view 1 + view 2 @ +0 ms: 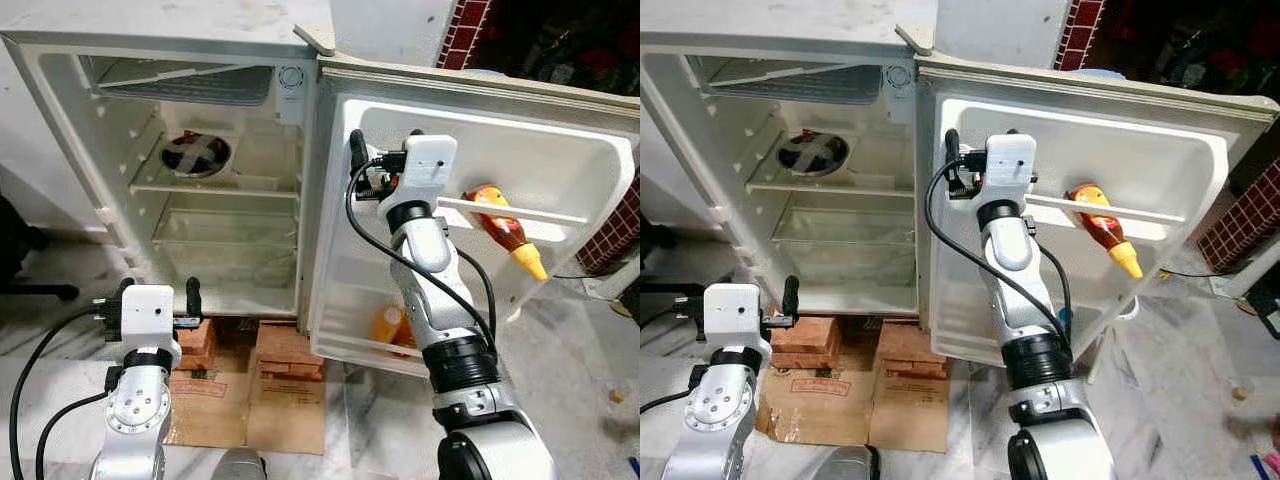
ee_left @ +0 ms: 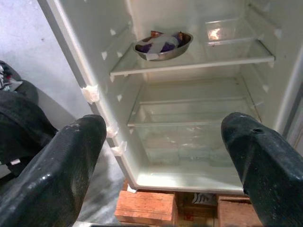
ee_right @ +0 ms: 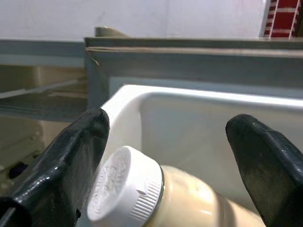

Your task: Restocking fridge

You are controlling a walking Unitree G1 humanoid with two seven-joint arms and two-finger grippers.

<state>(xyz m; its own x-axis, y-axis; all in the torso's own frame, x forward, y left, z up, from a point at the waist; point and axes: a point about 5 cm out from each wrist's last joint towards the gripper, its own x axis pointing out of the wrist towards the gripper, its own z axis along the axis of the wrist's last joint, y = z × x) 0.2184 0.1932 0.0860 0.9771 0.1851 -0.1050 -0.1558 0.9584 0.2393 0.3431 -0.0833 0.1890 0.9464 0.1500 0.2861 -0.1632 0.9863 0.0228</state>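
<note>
The right gripper (image 3: 165, 156) is working at the upper shelf of the open fridge door (image 1: 560, 150). Its fingers (image 3: 71, 156) are standing wide apart around a cream bottle with a white cap (image 3: 124, 187); neither finger is touching it, so nothing is being gripped. A ketchup bottle (image 1: 505, 232) is leaning behind the door rail (image 1: 530, 213), at 4 o'clock from the gripper. The left gripper (image 2: 161, 156) is hovering open and empty before the fridge interior, where a steel bowl (image 2: 163, 45) is sitting on a shelf at 12 o'clock.

Risks, as judged:
- The cream bottle, resting in the door shelf, could still tip.
- A withdrawing finger is likely to clip the cap.
- The arm is passing near the ketchup bottle.
</note>
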